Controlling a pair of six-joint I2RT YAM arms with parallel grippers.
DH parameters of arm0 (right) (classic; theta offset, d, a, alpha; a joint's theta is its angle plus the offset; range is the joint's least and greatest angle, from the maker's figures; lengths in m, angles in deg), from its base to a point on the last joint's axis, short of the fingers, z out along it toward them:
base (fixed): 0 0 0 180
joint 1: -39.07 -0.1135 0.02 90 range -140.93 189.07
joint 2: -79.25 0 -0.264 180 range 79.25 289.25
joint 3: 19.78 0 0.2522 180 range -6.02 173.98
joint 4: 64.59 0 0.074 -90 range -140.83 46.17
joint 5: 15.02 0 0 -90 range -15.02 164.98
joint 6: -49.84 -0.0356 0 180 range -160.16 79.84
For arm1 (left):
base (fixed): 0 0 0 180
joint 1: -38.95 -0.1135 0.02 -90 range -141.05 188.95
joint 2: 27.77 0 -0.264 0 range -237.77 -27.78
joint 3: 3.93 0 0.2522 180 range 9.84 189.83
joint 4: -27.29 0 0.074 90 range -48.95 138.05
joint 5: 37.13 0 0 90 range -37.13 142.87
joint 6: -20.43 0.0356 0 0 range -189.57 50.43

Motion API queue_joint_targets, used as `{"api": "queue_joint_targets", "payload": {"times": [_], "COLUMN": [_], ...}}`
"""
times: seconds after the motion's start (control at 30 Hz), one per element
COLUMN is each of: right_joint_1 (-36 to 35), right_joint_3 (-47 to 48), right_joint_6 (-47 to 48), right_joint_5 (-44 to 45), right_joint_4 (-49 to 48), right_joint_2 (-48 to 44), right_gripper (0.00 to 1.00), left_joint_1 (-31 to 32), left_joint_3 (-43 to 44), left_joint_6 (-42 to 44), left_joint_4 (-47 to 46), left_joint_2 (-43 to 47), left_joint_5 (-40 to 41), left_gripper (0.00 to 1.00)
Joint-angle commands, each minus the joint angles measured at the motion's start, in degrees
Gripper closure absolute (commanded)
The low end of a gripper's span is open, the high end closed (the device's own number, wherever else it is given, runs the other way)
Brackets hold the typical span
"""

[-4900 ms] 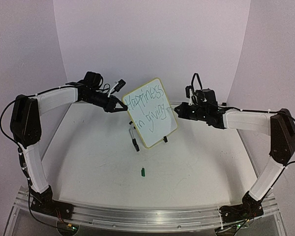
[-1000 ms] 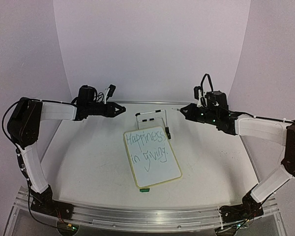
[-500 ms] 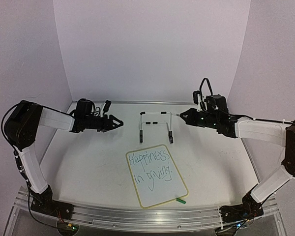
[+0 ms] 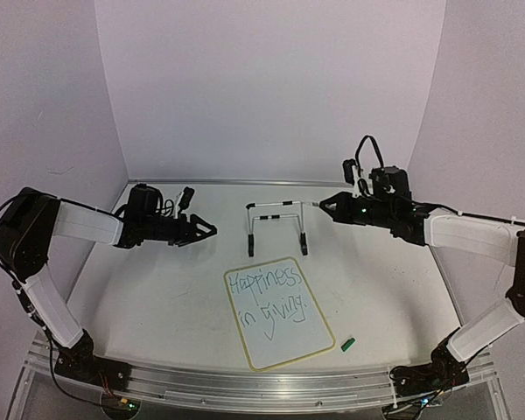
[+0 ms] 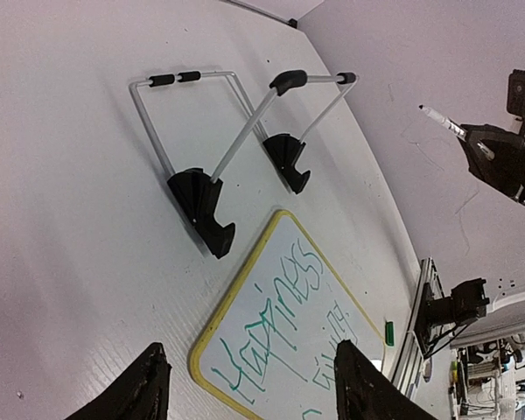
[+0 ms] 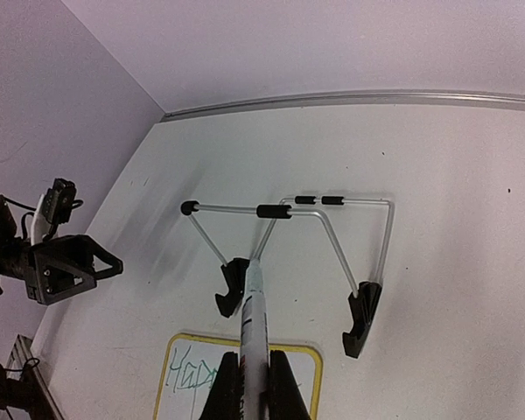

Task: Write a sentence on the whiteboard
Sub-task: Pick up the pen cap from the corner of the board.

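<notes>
The whiteboard (image 4: 290, 343), with its yellow rim, lies flat on the table in front of the arms. On it is the green sentence (image 4: 269, 294), "Happiness in giving", in two lines. My left gripper (image 4: 209, 230) hangs open to the left of the wire stand, with nothing between its fingers. In the left wrist view the whiteboard (image 5: 288, 236) and the sentence (image 5: 276, 319) lie below the open left gripper (image 5: 249, 387). My right gripper (image 4: 325, 206) is shut on a white pen (image 6: 255, 315), whose tip points toward the stand. The right wrist view shows only the board's upper part (image 6: 303, 373).
The empty wire stand (image 4: 276, 224) with black feet stands behind the board. A small green cap (image 4: 348, 344) lies on the table by the board's right front corner. A metal rail runs along the near table edge, and pale walls enclose the back and sides.
The board has come off the stand and now lies flat on the table. My left gripper has opened and drawn back to the left. The green cap has slid right.
</notes>
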Motion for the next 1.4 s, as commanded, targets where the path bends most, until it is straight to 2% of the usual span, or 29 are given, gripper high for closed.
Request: {"api": "queue_joint_targets", "payload": {"times": [0.0,0.13,0.2,0.3,0.47,0.67,0.83,1.1,1.37], "right_joint_1": [0.14,0.71,1.33,2.65,3.35,3.37,3.37,3.34,3.33], "right_joint_3": [0.22,2.18,1.93,0.36,-2.21,-5.47,-7.02,-8.79,-9.75], "right_joint_6": [1.76,2.98,2.51,1.72,1.09,3.44,6.07,5.69,6.50], "right_joint_5": [-0.85,5.85,7.82,10.08,13.98,16.93,18.62,19.06,19.53], "right_joint_4": [4.49,15.22,18.12,19.80,20.06,19.29,19.26,18.27,18.26], "right_joint_2": [-3.17,-4.14,-5.03,-7.57,-12.44,-19.60,-24.98,-28.54,-31.37], "right_gripper": [1.00,1.00,1.00,1.00,1.00,1.00,1.00,1.00,1.00], "left_joint_1": [2.29,7.48,11.24,19.31,32.14,48.50,58.85,62.64,62.67], "left_joint_3": [-0.99,-1.55,-1.00,0.83,2.89,8.01,21.43,37.45,46.60], "left_joint_6": [2.44,5.49,7.20,9.87,8.50,7.20,8.22,10.17,12.20], "left_joint_4": [-2.57,0.93,4.23,10.17,11.86,11.92,17.19,26.69,31.89], "left_joint_2": [5.54,7.69,9.15,11.25,10.98,2.16,-10.40,-24.59,-32.18], "left_joint_5": [0.48,4.41,9.47,18.86,29.53,40.88,46.47,47.44,49.07], "left_gripper": [0.37,0.38,0.39,0.40,0.41,0.41,0.41,0.40,0.42]}}
